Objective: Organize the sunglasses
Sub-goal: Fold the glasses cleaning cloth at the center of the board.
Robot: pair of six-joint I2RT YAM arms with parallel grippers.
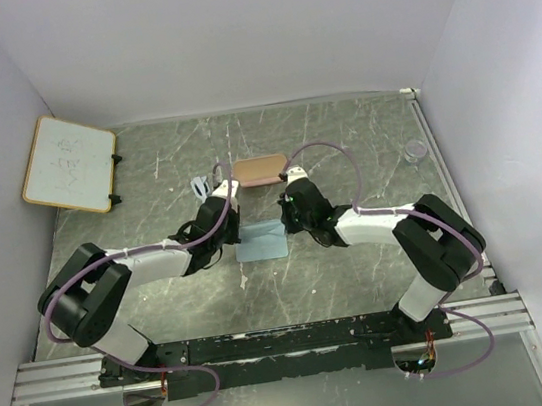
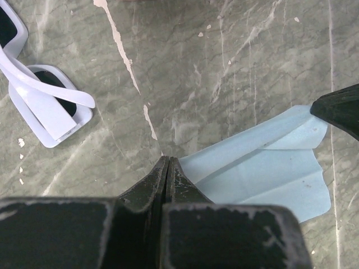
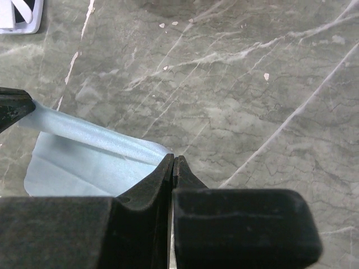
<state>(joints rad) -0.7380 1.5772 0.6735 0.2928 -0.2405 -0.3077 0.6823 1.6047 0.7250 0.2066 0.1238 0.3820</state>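
The sunglasses (image 1: 201, 186), pale whitish with dark lenses, lie on the marble table left of the pink case (image 1: 259, 170). They fill the upper left of the left wrist view (image 2: 42, 106), and a corner of them shows in the right wrist view (image 3: 19, 14). A pale blue cloth (image 1: 261, 243) hangs stretched between both grippers. My left gripper (image 2: 167, 159) is shut on one upper corner of the cloth (image 2: 263, 168). My right gripper (image 3: 173, 158) is shut on the other corner of the cloth (image 3: 84, 151). Both grippers (image 1: 237, 230) (image 1: 287, 223) sit just in front of the case.
A small whiteboard (image 1: 68, 163) leans at the back left. A clear little cup (image 1: 415, 150) stands at the back right near the table's edge. White walls close in the table on three sides.
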